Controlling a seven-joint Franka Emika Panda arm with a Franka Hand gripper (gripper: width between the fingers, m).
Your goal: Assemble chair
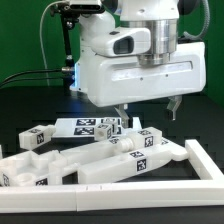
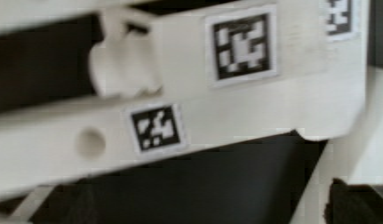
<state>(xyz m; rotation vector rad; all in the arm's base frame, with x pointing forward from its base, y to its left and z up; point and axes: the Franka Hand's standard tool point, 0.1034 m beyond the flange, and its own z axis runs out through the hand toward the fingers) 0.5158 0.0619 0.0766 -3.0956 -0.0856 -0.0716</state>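
Several white chair parts (image 1: 110, 165) lie loose and overlapping on the black table (image 1: 205, 135), most of them flat, each carrying square marker tags. They sit crowded behind a low white rail (image 1: 100, 188) that runs along the front and turns up the exterior view's right. This rail probably serves as a stop that keeps pieces from sliding off and gives something to square them against. Behind the heap, flat on the table, lies the marker board (image 1: 80, 126).

One gripper (image 1: 148, 112) hangs over the pile with its fingers (image 1: 122, 112) spread wide and nothing between them. It is open and empty, well clear of the table, with its tips pointing straight down. I judge this posture to be a search or approach pose, since the wide spread suits a descent over a flat bar.

Nearly under the gripper, somewhat lower and toward the front, lies a long tagged bar (image 1: 140, 150), slanting across the heap. The wrist view shows two such pale bars close up and blurred, one tagged bar (image 2: 99, 140) lying beside another (image 2: 188, 50), with a rounded knob (image 2: 110, 66) at the end of the upper one. No part is joined to another as far as I can tell, so assembly appears to be at an early stage.
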